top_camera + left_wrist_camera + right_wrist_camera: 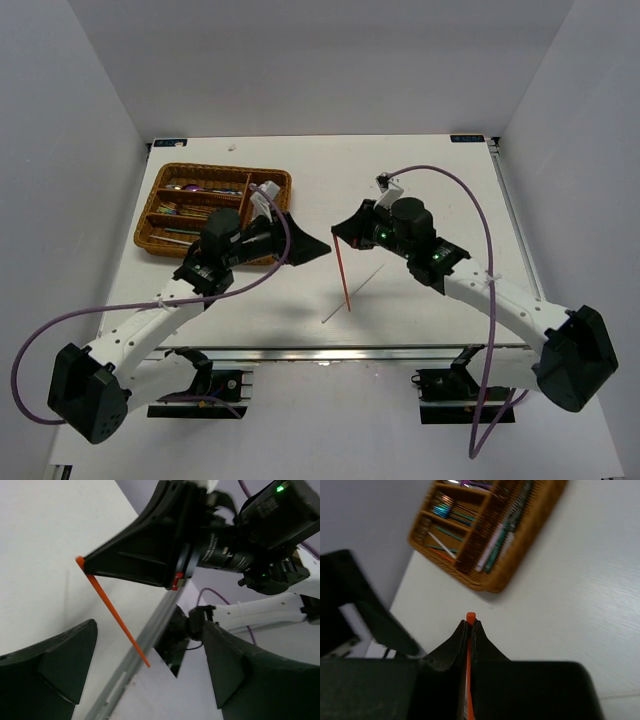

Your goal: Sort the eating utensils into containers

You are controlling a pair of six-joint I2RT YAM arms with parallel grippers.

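My right gripper (pixel 336 234) is shut on the top end of an orange chopstick (pixel 344 275), which hangs tilted with its lower tip near the table. In the right wrist view the chopstick (pixel 470 616) pokes out just past the closed right gripper (pixel 470 623). My left gripper (pixel 322 248) stands open just left of it, nothing between its fingers. From the left wrist the orange chopstick (pixel 112 611) slants down ahead of the wide-open left gripper (pixel 149 626). The brown wicker tray (pixel 222 169) at the back left holds several utensils (pixel 504 536).
A thin pale chopstick (pixel 353 294) lies on the white table beneath the orange one, pointing toward the front edge. The metal rail (pixel 330 352) runs along the table's near edge. The tray's woven rim (pixel 520 565) lies ahead of the right gripper.
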